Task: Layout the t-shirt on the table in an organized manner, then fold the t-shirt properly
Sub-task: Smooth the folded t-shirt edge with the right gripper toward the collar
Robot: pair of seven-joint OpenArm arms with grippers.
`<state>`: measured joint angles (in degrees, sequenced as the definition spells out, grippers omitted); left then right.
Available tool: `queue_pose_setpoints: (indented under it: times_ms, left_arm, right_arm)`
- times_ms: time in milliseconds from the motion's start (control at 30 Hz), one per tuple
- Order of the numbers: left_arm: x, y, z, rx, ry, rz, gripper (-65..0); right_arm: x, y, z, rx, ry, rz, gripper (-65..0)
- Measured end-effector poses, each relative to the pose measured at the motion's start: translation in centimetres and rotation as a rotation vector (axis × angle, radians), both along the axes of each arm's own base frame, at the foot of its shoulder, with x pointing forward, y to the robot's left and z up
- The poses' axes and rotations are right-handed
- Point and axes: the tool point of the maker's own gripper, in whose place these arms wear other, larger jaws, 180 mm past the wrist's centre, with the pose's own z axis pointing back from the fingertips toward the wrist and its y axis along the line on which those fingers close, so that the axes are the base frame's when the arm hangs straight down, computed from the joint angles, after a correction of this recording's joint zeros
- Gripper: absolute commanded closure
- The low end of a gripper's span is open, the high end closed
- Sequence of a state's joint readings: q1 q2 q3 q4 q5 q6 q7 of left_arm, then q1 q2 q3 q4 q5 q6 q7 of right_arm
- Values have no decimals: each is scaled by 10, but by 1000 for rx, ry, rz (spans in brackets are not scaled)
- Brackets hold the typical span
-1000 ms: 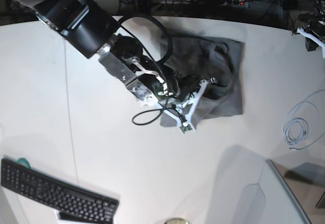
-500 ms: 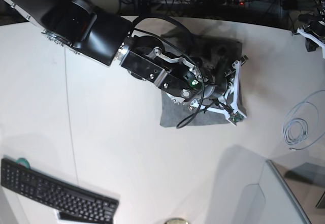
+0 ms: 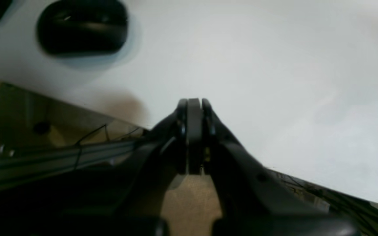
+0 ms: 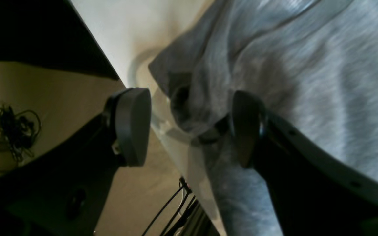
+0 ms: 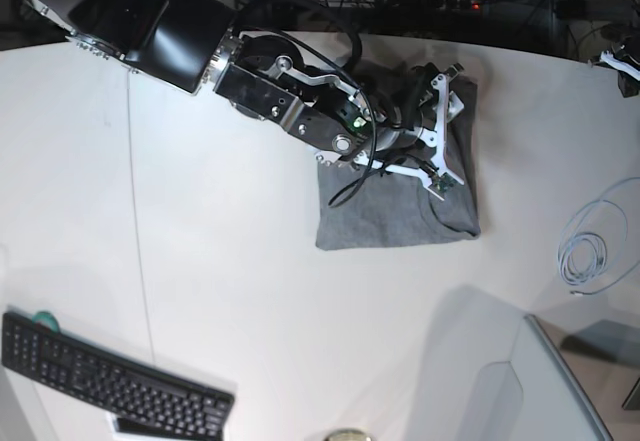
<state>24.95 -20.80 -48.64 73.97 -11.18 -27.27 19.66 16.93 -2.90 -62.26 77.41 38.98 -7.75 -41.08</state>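
The grey t-shirt (image 5: 400,216) lies folded into a rough rectangle on the white table (image 5: 250,291), right of centre. My right gripper (image 5: 446,129) hangs over the shirt's upper right part, with its white fingers spread. In the right wrist view the right gripper (image 4: 189,127) is open. A bunched fold of the t-shirt (image 4: 307,82) sits between its pads near the table's edge. My left gripper (image 3: 194,105) is shut on nothing above bare table (image 3: 274,82), far from the shirt. In the base view only a bit of it shows at the far right edge.
A black keyboard (image 5: 110,381) lies at the front left. A coiled pale cable (image 5: 585,256) is at the right, and a grey angular object (image 5: 545,391) at the front right. A thin dark seam (image 5: 140,261) crosses the table. A black rounded object (image 3: 82,26) rests near the left gripper.
My right arm swept from the shirt's lower left corner to its upper right, carrying cloth across. Its jaws then opened. The shirt now lies as a flatter rectangle.
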Motion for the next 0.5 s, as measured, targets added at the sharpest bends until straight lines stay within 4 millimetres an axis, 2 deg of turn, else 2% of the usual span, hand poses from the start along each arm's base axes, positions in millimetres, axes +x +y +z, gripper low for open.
queue_pose_setpoints:
  times_ms: [233, 400, 500]
  left_arm:
    - [-2, 0, -1, 1, 5, 4, 0]
    - [-2, 0, -1, 0, 5, 4, 0]
    - [-2, 0, -1, 1, 6, 4, 0]
  right_arm:
    - [9, -8, -28, -54, 12, -43, -375]
    - [5, 3, -28, -47, 25, -40, -375]
    - [-12, 11, -27, -43, 2, 63, -374]
